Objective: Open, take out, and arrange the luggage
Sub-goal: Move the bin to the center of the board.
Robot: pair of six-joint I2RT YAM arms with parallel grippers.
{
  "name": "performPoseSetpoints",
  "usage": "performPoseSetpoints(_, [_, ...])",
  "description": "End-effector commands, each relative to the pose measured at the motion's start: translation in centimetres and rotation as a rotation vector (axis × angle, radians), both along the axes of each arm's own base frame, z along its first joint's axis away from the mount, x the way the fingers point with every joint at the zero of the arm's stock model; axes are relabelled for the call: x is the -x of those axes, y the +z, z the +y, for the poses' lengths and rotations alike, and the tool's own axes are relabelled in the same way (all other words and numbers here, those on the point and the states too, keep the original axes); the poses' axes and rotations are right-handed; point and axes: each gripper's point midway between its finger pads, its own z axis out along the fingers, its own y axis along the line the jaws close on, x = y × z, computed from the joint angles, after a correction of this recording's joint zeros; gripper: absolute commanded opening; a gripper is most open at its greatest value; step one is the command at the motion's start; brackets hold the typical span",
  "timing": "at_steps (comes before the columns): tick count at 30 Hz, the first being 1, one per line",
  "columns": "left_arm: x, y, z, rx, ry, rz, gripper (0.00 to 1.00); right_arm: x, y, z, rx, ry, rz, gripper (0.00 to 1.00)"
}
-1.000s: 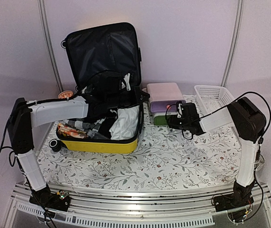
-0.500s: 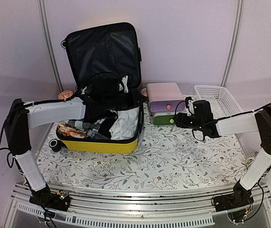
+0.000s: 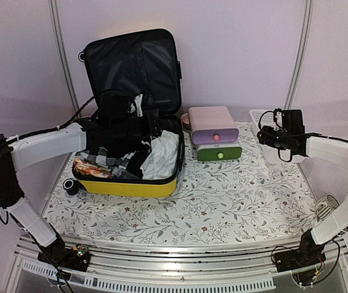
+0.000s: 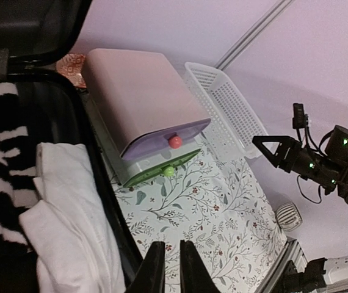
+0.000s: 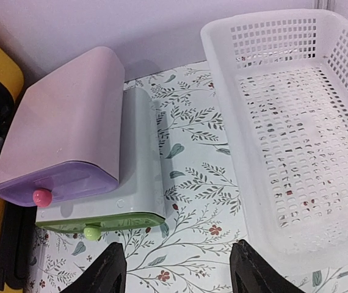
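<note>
2 grippers inspected. On your left gripper [image 4: 172, 268] the jaws stand at a thin slit with nothing between them; it hangs over the open luggage [image 3: 128, 186]. Your right gripper [image 5: 180, 271] has its jaws wide and empty, above the floral cloth [image 5: 192, 177] between the pink-and-green drawer box [image 5: 70, 140] and the white mesh basket [image 5: 284, 122]. The luggage lies at the table's rear left, its lid upright against the wall, with a folded white cloth [image 4: 64, 207] and other clothes inside.
</note>
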Motion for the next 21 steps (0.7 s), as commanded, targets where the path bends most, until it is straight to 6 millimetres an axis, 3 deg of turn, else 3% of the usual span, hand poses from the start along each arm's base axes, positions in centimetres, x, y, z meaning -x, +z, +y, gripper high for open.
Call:
performPoseSetpoints(1, [0.2,-0.1,3.8,-0.1,0.027,-0.025,0.13,0.2,0.3,-1.6,0.074,-0.033,0.061,0.61])
performPoseSetpoints(7, [0.3,0.2,8.0,-0.195,0.056,-0.012,0.21,-0.8,-0.4,-3.2,0.131,-0.066,0.133,0.64])
performPoseSetpoints(12, [1.1,0.4,11.0,-0.205,0.075,-0.024,0.47,-1.2,-2.8,-5.5,0.185,-0.121,0.244,0.67])
performPoseSetpoints(13, [1.1,0.2,11.7,-0.216,0.09,-0.036,0.52,-1.6,-2.5,-5.5,0.184,-0.116,0.239,0.67])
performPoseSetpoints(15, [1.6,-0.2,12.5,-0.218,0.08,-0.017,0.53,-2.5,-1.8,-4.6,0.156,-0.051,0.246,0.69])
performPoseSetpoints(17, [1.9,1.2,13.5,-0.163,0.138,-0.004,0.52,-2.5,-2.2,-5.5,0.211,-0.065,0.317,0.71])
performPoseSetpoints(19, [3.7,4.6,12.5,-0.097,0.026,-0.133,0.54,-2.1,-3.2,-7.2,0.234,-0.117,0.319,0.71])
performPoseSetpoints(21, [3.4,6.0,15.4,-0.116,0.19,-0.161,0.63,-2.2,-3.8,-5.3,0.127,-0.071,0.262,0.74])
